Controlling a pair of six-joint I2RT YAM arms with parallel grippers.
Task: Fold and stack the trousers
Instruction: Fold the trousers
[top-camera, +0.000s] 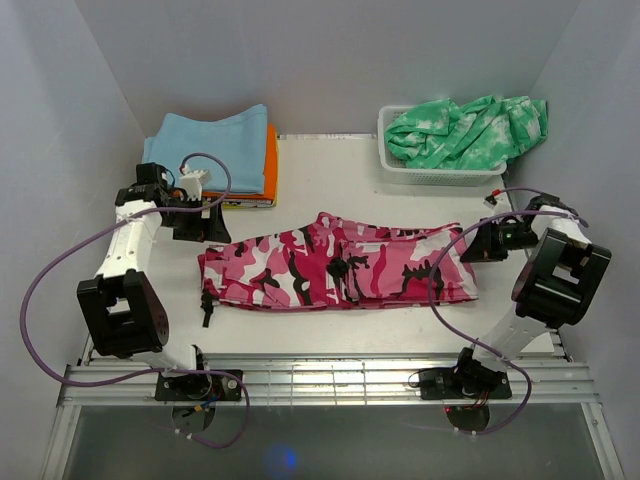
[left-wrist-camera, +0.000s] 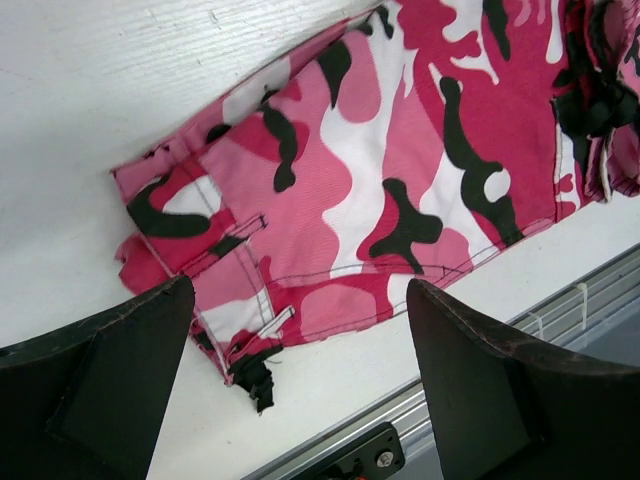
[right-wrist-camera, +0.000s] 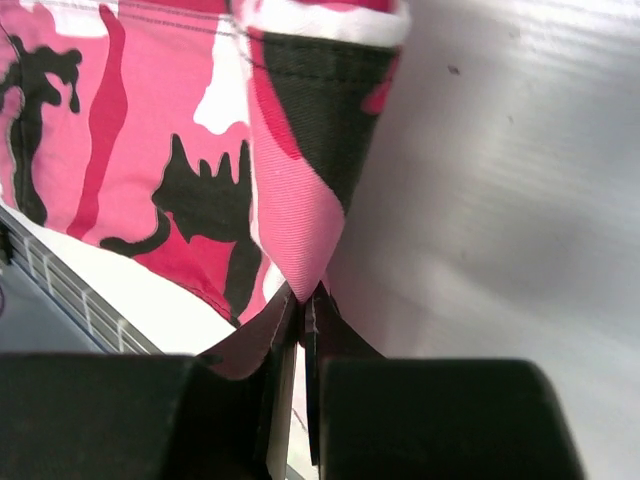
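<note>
1. The trousers (top-camera: 340, 268) lie flat across the middle of the table (top-camera: 330, 160), running left to right and somewhat nearer the front edge than the back.
2. My right gripper (right-wrist-camera: 303, 298) is closed at their right end. In the wrist view a corner of pink cloth tapers into the pinched tips, so I judge I have that corner.
3. My left gripper (left-wrist-camera: 300, 290) is spread wide and holds nothing. It hangs over the trousers' left end, with the seamed edge and a black tie below it.
4. I judge this to be the step of straightening before a fold, with the right side being tugged straight and the left not yet taken.
5. The next move calls for lowering my left fingers onto that end and catching every layer before either side lifts.
6. The folded clothes (top-camera: 225, 150) at the back left corner look like the stacking place.
</note>
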